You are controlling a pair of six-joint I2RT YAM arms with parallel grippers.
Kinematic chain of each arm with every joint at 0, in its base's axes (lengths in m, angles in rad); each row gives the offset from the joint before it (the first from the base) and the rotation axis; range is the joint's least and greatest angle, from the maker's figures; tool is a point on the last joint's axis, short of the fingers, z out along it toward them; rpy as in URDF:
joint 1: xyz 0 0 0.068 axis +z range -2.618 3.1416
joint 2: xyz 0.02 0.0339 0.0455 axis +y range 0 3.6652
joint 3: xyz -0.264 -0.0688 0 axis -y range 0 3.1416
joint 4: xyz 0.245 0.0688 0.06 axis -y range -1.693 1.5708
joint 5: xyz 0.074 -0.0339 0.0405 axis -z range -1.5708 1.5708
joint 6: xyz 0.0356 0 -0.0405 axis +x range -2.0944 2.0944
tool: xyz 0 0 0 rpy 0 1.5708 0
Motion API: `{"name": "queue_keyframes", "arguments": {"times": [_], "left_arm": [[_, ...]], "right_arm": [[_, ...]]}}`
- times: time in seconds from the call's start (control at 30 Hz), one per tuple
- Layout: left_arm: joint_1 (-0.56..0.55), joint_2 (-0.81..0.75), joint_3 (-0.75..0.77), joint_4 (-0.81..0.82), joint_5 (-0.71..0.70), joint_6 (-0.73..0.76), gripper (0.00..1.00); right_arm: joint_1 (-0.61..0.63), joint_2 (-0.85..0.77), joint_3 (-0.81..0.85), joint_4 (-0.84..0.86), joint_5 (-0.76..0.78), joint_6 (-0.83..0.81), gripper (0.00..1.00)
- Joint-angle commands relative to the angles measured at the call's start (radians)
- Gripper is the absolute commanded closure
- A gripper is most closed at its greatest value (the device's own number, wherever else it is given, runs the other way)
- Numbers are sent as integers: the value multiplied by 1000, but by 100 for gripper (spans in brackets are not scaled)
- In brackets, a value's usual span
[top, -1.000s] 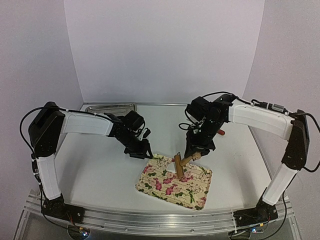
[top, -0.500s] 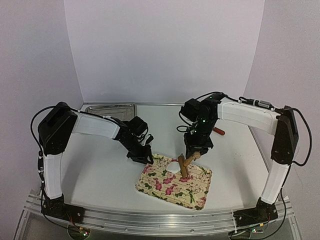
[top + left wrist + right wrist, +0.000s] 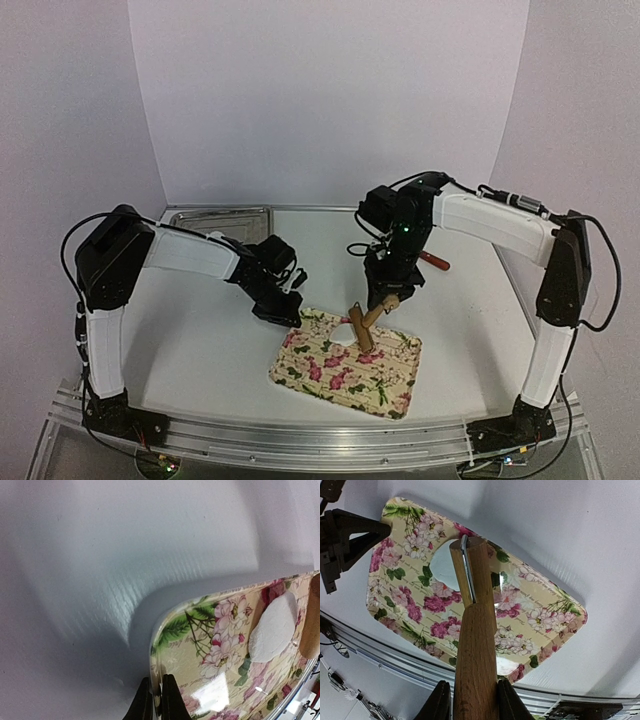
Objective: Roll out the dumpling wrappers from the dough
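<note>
A flat white oval of dough (image 3: pixel 343 332) (image 3: pixel 272 628) (image 3: pixel 444 572) lies on the floral tray (image 3: pixel 330 375) (image 3: pixel 220 680) (image 3: pixel 540 617), toward its far-left end. My left gripper (image 3: pixel 291 318) (image 3: pixel 156 702) is shut on the tray's rim at the far-left corner, one finger on each side of it. My right gripper (image 3: pixel 385 303) (image 3: pixel 476 702) is shut on the handle of a wooden roller (image 3: pixel 358 329) (image 3: pixel 470 580). The roller's head is right at the dough's right edge. Round dumpling wrappers are out of view.
A metal tray (image 3: pixel 220 215) sits at the table's back left. A red-handled tool (image 3: pixel 436 263) lies behind my right arm. The left gripper (image 3: pixel 350 535) shows at the upper left of the right wrist view. An aluminium rail (image 3: pixel 320 440) runs along the table's near edge.
My left gripper has stayed at the tray's corner and is shut on its rim. My right arm has shifted the roller a little left, up to the dough.
</note>
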Motion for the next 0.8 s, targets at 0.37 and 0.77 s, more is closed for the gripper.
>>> {"name": "queue_keyframes", "arguments": {"times": [0.37,0.77], "left_arm": [[-2,-112,-98,-14,-71,54,100],[-2,-66,-51,-2,-73,13,100]], "right_arm": [[37,-8,168,-147,134,-103,100],[96,112,221,-138,224,-238,100]]}}
